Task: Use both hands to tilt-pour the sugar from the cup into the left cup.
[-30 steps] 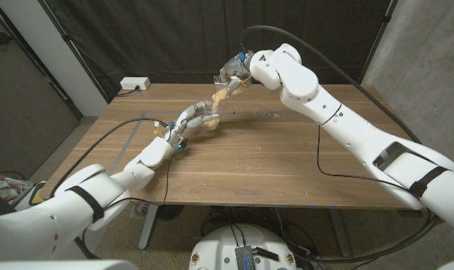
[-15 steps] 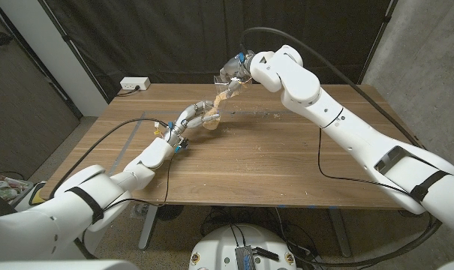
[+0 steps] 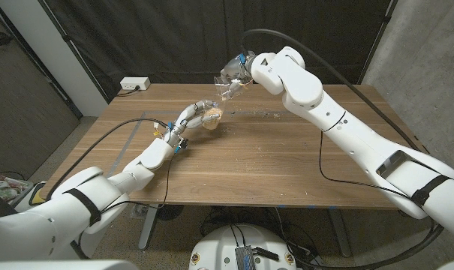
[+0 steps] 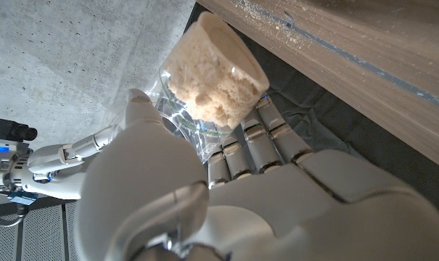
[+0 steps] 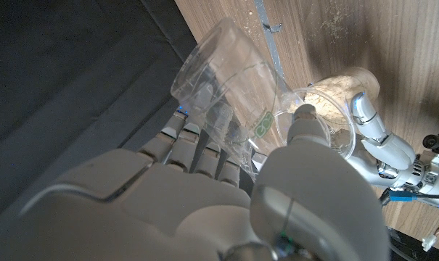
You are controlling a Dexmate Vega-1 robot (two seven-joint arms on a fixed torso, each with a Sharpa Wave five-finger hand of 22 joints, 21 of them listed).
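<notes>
I've got the emptied cup (image 3: 229, 79) tipped in my right hand (image 3: 245, 69), mouth just above the sugar-filled left cup (image 3: 211, 118) gripped by my left hand (image 3: 187, 120) near the table's (image 3: 287, 157) far edge.

The table (image 3: 272, 161) was brown wood with a long grain. It stood in front of a dark curtain. A white box (image 3: 134, 85) with a cord sat on its far left corner. Thin blue tape (image 3: 140, 129) lines ran across the left part of the top. A black cable (image 3: 118, 129) lay over the left side, and another black cable (image 3: 323, 166) hung over the right side near the front edge. Some sugar crumbs (image 3: 275, 114) were spilled on the far part of the top, in the middle. In the right wrist view, crumbs lay beside a blue tape line.
</notes>
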